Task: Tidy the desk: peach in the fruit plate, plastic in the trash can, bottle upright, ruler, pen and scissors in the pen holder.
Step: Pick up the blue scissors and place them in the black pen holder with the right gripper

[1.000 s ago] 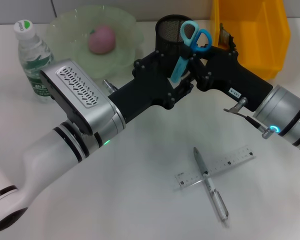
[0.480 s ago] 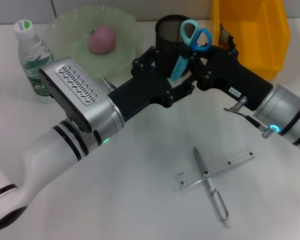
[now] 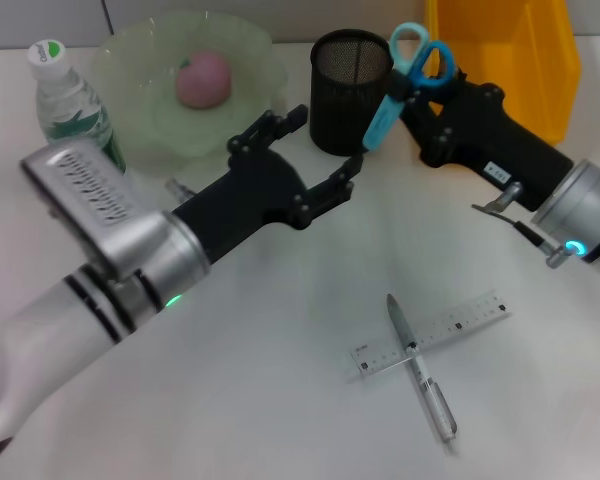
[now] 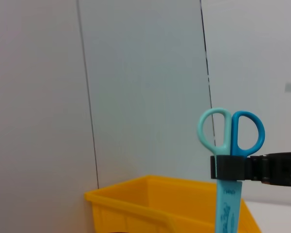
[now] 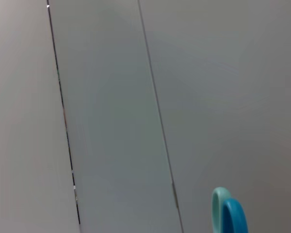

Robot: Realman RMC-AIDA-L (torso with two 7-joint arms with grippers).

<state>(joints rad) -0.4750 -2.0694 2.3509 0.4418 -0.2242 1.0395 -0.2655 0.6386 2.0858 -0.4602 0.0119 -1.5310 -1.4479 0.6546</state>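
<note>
The blue scissors [image 3: 408,70], blades in a light blue sheath, hang handles-up just right of the black mesh pen holder [image 3: 348,92]. My right gripper [image 3: 412,88] is shut on them below the handles. The left wrist view shows the scissors [image 4: 230,145] clamped upright, and the right wrist view shows only the handles [image 5: 228,213]. My left gripper [image 3: 312,150] stands open in front of the holder, holding nothing. The ruler [image 3: 450,328] and pen [image 3: 422,372] lie crossed on the desk. The peach [image 3: 202,78] sits in the green fruit plate [image 3: 130,60]. The bottle [image 3: 68,105] stands upright. The plastic is out of view.
The yellow bin [image 3: 520,60] stands at the back right behind my right arm, and also shows in the left wrist view [image 4: 150,204]. My left forearm crosses the desk from the near left towards the holder. White desk lies between the arms and the ruler.
My left gripper has drawn back from the scissors towards the near left and stands open. My right gripper has carried the scissors up and to the right, beside the holder.
</note>
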